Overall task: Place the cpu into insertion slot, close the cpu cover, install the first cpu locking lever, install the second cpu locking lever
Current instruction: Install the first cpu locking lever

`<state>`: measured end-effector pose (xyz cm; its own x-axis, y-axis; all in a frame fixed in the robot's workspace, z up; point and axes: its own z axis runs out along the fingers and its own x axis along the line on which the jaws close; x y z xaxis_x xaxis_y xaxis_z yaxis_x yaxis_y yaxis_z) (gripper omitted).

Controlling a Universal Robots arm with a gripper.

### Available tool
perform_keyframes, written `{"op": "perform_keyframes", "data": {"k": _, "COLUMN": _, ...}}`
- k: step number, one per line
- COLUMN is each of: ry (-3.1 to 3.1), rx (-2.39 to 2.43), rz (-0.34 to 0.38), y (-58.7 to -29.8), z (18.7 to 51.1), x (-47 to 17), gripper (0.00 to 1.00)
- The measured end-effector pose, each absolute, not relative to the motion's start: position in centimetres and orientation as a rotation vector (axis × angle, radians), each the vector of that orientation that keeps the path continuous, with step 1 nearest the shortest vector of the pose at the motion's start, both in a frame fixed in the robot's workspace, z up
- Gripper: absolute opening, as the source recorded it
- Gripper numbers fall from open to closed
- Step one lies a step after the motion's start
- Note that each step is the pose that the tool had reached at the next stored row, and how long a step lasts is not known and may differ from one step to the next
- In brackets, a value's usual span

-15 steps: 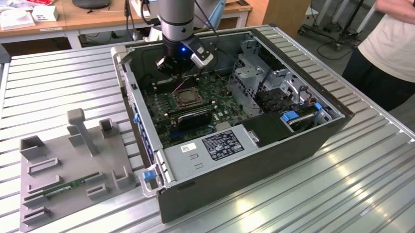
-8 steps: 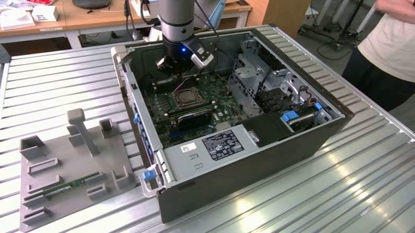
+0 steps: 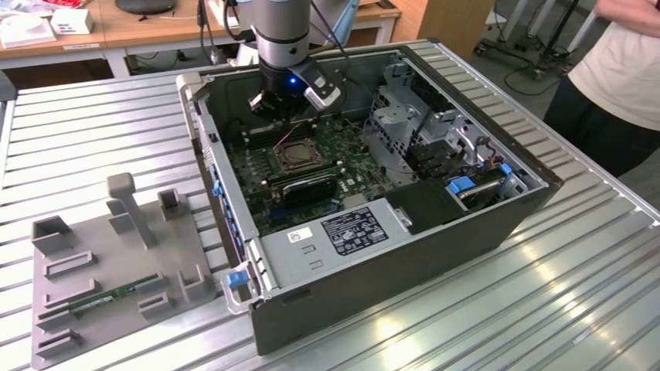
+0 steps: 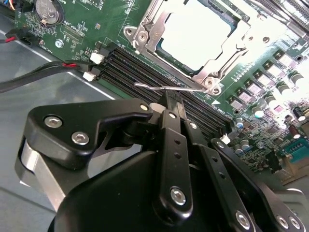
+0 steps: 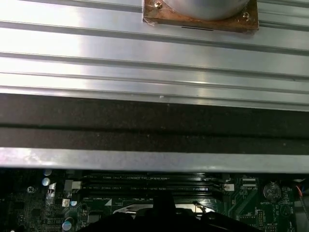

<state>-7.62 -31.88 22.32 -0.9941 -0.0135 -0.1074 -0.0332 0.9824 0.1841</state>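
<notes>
The cpu (image 4: 195, 31) lies flat in the insertion slot (image 3: 296, 157), its top glaring bright. The cpu cover (image 4: 145, 41) is down around it as a silver frame. A thin wire locking lever (image 4: 159, 88) slants from the socket's corner out over the black memory slots. My gripper (image 4: 171, 99) is shut, with its tips right at the middle of that lever and nothing clamped between them that I can make out. In the exterior view the gripper (image 3: 284, 116) hangs inside the open computer case, just behind the socket.
The case walls (image 3: 222, 154) hem in the arm, with a drive cage (image 3: 413, 124) and a power supply (image 3: 341, 232) close by. Red-black cables (image 4: 48, 67) cross the board. A grey fixture (image 3: 103, 263) holds a memory stick (image 3: 103, 297). A person (image 3: 619, 77) stands at the exterior view's right.
</notes>
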Motion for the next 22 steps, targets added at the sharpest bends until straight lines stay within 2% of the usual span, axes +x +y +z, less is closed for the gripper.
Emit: {"op": "perform_keyframes", "data": {"k": 22, "ry": 3.02, "rx": -0.036, "rz": 0.284, "y": -31.95, "z": 21.59, "x": -7.65, "gripper": 0.11}}
